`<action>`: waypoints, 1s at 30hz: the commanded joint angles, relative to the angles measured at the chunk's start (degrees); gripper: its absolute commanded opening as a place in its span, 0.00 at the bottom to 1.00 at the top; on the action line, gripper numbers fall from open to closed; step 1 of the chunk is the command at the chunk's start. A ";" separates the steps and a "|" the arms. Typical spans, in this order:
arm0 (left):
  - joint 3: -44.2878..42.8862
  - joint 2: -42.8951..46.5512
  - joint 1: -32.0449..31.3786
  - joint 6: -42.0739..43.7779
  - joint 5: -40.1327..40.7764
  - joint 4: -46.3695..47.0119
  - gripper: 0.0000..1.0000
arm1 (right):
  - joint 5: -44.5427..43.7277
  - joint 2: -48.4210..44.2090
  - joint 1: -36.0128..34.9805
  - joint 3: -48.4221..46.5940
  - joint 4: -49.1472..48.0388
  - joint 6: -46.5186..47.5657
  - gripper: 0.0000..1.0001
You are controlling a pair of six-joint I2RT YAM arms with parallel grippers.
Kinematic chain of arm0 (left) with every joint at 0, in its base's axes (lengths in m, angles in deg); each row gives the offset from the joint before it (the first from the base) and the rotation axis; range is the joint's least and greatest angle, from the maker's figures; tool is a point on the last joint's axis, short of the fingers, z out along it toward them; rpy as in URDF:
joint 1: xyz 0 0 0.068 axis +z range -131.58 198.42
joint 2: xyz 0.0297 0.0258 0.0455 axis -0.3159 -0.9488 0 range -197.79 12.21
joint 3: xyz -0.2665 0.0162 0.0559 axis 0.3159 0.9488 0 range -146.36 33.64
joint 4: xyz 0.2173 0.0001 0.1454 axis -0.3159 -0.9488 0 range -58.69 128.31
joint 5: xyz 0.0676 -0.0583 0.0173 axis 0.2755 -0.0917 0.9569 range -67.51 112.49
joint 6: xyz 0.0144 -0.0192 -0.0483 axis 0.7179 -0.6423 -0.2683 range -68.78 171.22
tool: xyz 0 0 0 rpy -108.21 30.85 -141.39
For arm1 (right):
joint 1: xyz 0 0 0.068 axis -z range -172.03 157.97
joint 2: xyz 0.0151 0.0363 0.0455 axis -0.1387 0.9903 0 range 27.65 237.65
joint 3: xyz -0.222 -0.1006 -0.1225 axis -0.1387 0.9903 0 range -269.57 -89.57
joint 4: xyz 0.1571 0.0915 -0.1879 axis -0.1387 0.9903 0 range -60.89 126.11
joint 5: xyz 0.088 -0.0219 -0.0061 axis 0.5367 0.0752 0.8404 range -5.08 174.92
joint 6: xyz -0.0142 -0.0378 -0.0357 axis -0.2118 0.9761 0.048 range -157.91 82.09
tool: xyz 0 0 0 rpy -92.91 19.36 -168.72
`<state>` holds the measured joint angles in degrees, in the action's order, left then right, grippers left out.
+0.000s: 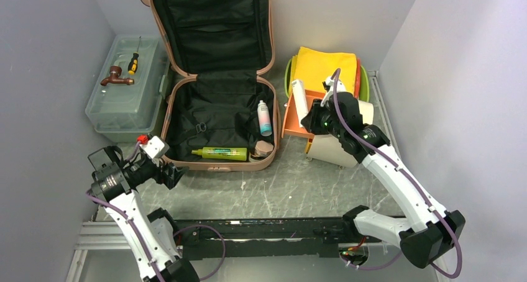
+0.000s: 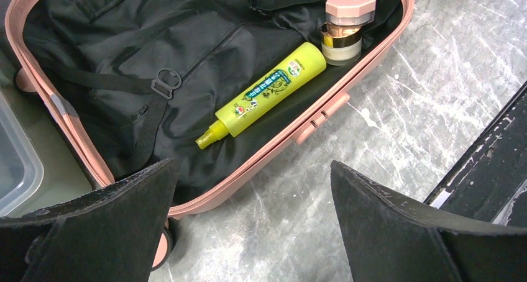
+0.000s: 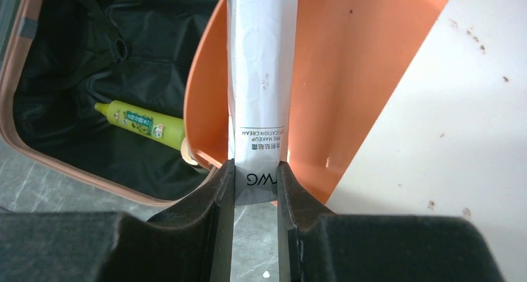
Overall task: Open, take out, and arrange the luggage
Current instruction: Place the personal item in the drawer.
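The salmon-pink luggage lies open, its lid leaning on the back wall. Its black-lined base holds a yellow-green spray bottle, a pink-and-white bottle with a teal base and a pink-lidded jar. My left gripper stands open and empty over the table, just outside the luggage's front left corner. My right gripper is shut on the end of a white cream tube, which it holds over an orange tray to the right of the luggage.
A translucent grey-green toolbox at the left carries a screwdriver and a brown tap. Yellow cloth lies on a lime green tray at the back right. A white container adjoins the orange tray. A black rail runs along the front.
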<state>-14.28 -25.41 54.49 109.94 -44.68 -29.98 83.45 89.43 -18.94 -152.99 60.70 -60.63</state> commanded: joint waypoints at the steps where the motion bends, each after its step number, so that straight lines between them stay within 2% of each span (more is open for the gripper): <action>1: -1.94 0.57 1.13 -0.83 -1.71 -0.79 0.99 | -3.49 -1.99 0.31 0.33 -3.46 -1.95 0.05; 9: -2.44 -0.07 2.49 0.06 -2.51 -1.96 0.99 | -3.05 -0.83 0.55 0.16 -4.48 -4.02 0.07; 14: -2.51 0.01 3.15 0.43 -2.95 -2.26 0.99 | -0.21 0.81 0.57 -1.20 -4.60 -3.12 0.39; 15: -2.53 0.14 3.26 0.51 -2.96 -2.36 0.99 | 0.37 0.88 0.55 -1.37 -4.61 -2.92 0.42; 18: -2.52 0.04 3.60 1.00 -3.10 -2.73 0.99 | 1.21 1.16 0.59 -1.91 -4.87 -2.15 0.49; 25: -2.70 0.06 3.94 2.37 -3.61 -3.81 0.99 | 4.49 0.92 0.34 -4.47 -6.06 0.98 0.57; 30: -2.68 0.23 4.17 3.15 -3.89 -4.43 0.99 | 12.11 1.22 -2.01 -9.84 -7.69 12.38 0.61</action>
<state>-14.93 -25.41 58.12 111.42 -45.69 -32.78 88.43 90.96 -19.01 -156.18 57.51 -58.46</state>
